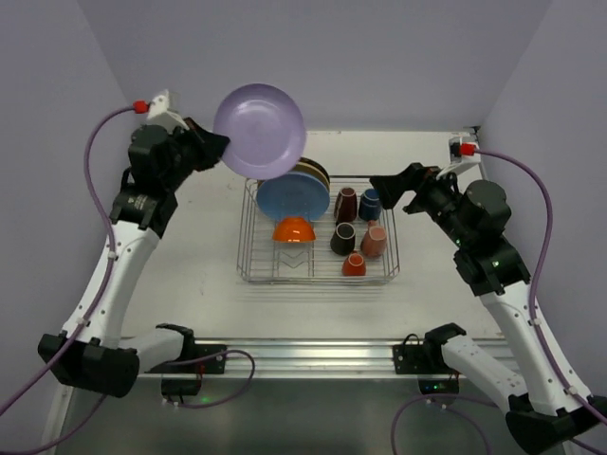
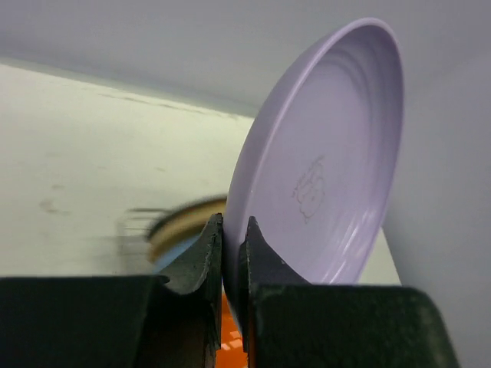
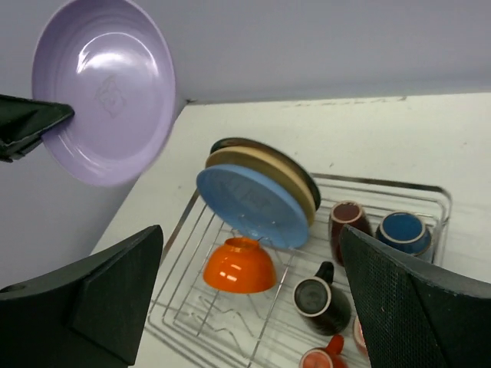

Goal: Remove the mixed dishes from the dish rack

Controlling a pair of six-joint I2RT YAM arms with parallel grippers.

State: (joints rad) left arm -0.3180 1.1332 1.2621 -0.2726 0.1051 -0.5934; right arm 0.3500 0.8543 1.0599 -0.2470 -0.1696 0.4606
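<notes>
Because the lavender plate is being pinched by its rim alone, the left gripper is carrying it on edge, high above the table at about eleven o'clock from the dish rack, where it is hanging clear of the wires and of the other dishes. The jaws are pressing almost together, with only the thin rim between them. The grip is sitting low on the edge, so I judge the plate could swing if the arm is hurried.

In the rack the blue plate is leaning at twelve o'clock with a yellowish one and a dark-rimmed one behind it, all being kept upright by the zigzag wires. The orange bowl is lying overturned just in front of them, and the five mugs are crowding the three o'clock end.

The right gripper is hovering at roughly two o'clock from the rack, near the maroon mug and the blue mug. Its jaws are standing wide apart and holding nothing. It seems to be lining up over the mugs, though from here I cannot be sure which
</notes>
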